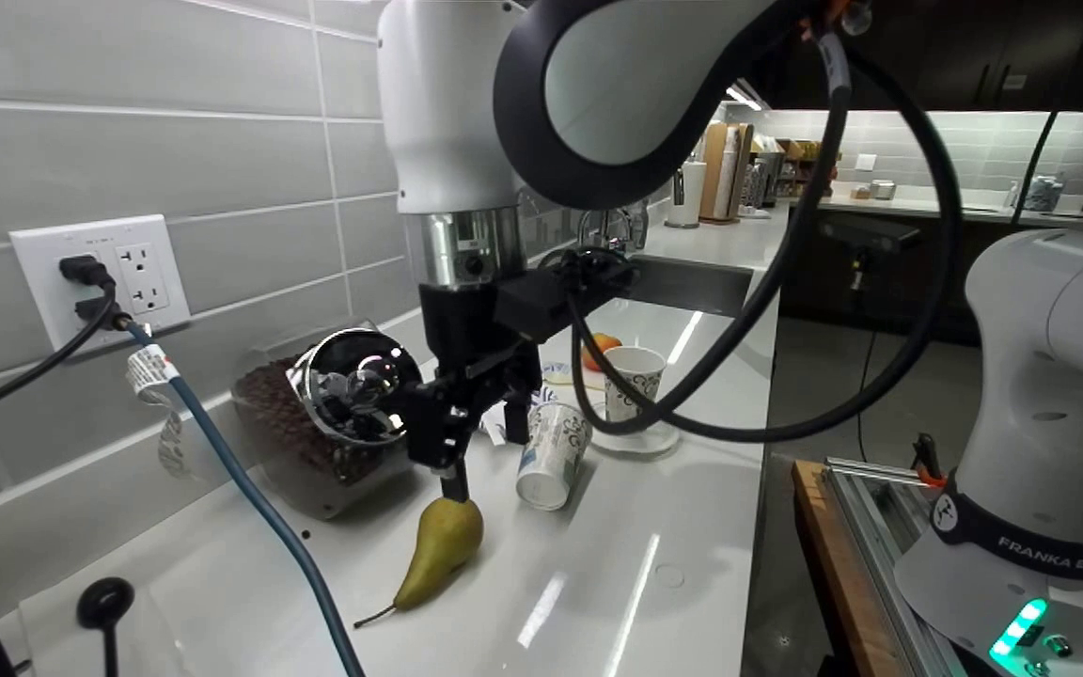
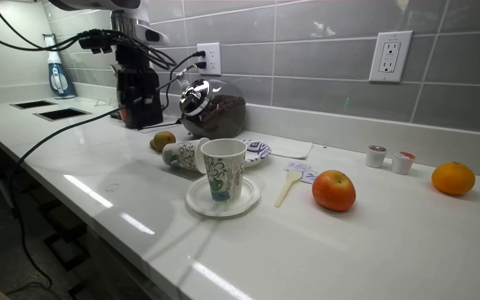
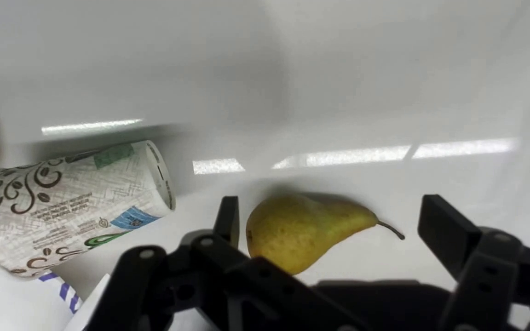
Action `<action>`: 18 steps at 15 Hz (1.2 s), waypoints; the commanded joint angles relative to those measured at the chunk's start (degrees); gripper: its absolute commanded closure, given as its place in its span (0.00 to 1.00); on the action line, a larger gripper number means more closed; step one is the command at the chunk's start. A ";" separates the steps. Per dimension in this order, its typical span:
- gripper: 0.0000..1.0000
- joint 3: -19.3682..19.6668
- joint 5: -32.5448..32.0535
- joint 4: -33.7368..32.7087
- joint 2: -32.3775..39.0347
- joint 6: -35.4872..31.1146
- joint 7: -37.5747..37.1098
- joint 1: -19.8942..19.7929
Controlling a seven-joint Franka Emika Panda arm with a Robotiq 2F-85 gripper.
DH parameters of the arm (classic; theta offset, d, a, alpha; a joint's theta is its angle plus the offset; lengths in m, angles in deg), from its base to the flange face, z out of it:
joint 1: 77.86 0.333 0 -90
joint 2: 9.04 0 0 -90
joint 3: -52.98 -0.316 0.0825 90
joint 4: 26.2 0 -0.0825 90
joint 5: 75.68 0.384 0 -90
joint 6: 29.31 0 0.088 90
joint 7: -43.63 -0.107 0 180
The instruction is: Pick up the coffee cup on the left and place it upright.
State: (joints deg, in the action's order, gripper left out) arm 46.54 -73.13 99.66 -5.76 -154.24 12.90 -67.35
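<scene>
The coffee cup point(image 1: 549, 461) is a whitish-grey paper cup with a brown swirl print, lying on its side on the white counter. It also shows in an exterior view point(image 2: 179, 153), partly behind the upright cup, and at the left of the wrist view point(image 3: 62, 202). Its base points toward the pear point(image 3: 292, 230); its rim points away. My gripper point(image 3: 338, 223) is open and empty above the pear, which shows between its fingers. The cup lies outside the fingers, to their left in the wrist view. In an exterior view the gripper point(image 1: 485, 451) hangs beside the cup.
A similar upright cup point(image 2: 223, 171) stands on a white saucer point(image 2: 196, 206) near the lying cup's rim. A blue-patterned plate point(image 2: 258, 152), a spoon point(image 2: 288, 187) and an apple point(image 2: 333, 190) are close by. A glass bean jar point(image 1: 278, 414) leans by the wall. A cable point(image 1: 241, 489) crosses the counter.
</scene>
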 commanded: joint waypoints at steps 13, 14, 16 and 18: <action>0.00 22.92 38.34 11.38 -13.44 4.51 63.67 -2.30; 0.00 18.98 34.12 13.32 -15.32 -0.16 58.78 -2.46; 0.00 18.92 34.53 13.30 -15.15 0.93 60.47 -5.09; 0.00 17.59 34.44 13.31 -15.19 0.82 60.03 -5.10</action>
State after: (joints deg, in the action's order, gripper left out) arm 66.86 -39.25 113.09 -21.11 -153.86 72.51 -69.54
